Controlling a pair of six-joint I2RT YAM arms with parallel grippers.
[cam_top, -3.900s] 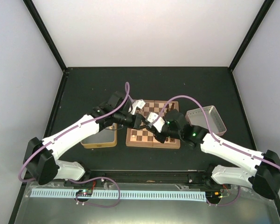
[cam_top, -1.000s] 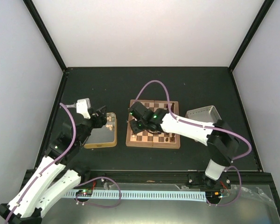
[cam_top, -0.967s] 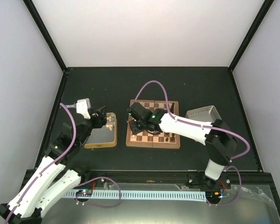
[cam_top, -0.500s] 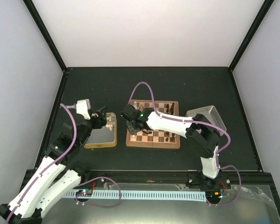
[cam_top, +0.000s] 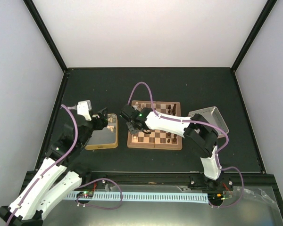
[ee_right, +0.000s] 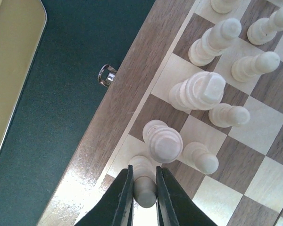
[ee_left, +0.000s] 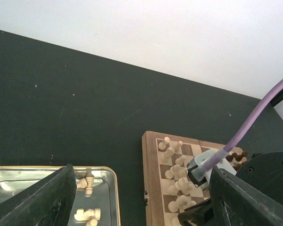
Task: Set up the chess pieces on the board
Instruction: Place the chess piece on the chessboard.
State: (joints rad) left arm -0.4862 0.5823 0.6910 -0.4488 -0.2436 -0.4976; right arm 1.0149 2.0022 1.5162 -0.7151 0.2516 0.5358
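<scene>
The board [cam_top: 177, 141] lies mid-table, with pale chess pieces [ee_left: 172, 172] standing along its left columns and dark ones [cam_top: 170, 138] on its right side. My right gripper [ee_right: 144, 188] reaches down at the board's left edge. It is shut on a pale piece [ee_right: 142, 169] that stands on a light square by the border [ee_right: 118, 113]. A ringed pale piece [ee_right: 162, 141] stands right beside it. My left gripper [ee_left: 141, 205] hangs open above the gold tin [cam_top: 100, 145], holding nothing. Several pale pieces [ee_left: 87, 181] lie in that tin.
A silver-grey tray [cam_top: 212, 117] sits just right of the board. The right arm [cam_top: 179, 123] stretches across the board's middle from the right. The board's metal clasp [ee_right: 106, 75] faces the tin. Black frame posts rise at the table's far corners.
The right arm has lowered its gripper to the left edge columns. The left arm has moved back over the tin; earlier it was reaching over the board.
</scene>
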